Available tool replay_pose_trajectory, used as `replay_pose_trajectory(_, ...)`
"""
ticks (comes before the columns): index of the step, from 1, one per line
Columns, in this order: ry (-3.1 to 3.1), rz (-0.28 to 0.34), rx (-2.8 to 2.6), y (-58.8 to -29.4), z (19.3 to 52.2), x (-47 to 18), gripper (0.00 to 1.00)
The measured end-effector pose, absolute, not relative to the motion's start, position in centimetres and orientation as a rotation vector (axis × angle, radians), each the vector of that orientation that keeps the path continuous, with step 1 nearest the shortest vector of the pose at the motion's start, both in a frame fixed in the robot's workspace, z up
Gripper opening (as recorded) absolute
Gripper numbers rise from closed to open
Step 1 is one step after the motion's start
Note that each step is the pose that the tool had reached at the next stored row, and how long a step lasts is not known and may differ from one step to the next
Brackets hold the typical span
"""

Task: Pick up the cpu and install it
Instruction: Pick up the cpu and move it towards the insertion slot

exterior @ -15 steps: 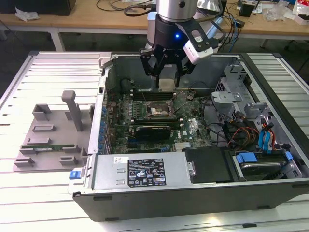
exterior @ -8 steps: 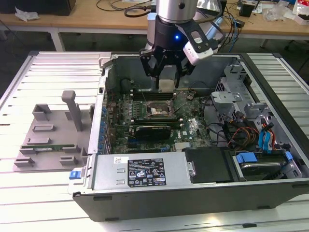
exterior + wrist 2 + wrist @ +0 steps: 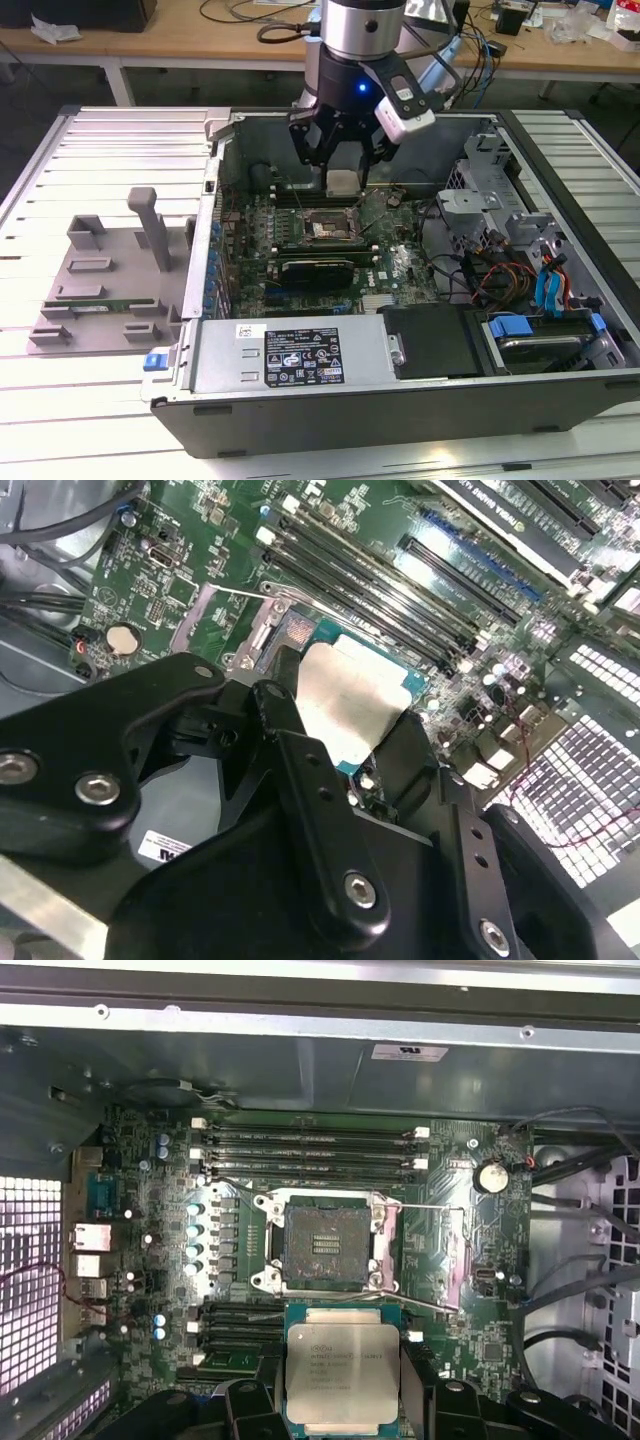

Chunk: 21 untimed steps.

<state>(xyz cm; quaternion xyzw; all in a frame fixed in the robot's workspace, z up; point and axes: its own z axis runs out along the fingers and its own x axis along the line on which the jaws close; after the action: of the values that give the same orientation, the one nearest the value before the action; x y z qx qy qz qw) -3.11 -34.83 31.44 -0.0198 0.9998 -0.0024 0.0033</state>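
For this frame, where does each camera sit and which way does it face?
Exterior view: off the arm, raised, looking down into the open computer case; shows the arm and the pincer holding the cpu.
First wrist view: on the arm, facing down at the motherboard and its empty socket; pincer fingers flank the cpu.
Second wrist view: on the arm, looking obliquely along the black fingers to the cpu.
Shared: all three show the cpu; both wrist views show the socket.
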Motion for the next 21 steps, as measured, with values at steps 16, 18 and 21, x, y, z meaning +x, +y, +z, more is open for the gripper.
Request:
replay_pose_trajectory(16, 3.134, -0.007, -0.062, -33.0, 29.0, -3.6, 0.55)
replay_pose_trajectory(18, 3.134, -0.008, -0.062, -33.0, 28.7, -3.6, 0.55)
replay_pose_trajectory(21, 3.134, -0.008, -0.062, -33.0, 28.3, -3.6, 0.55)
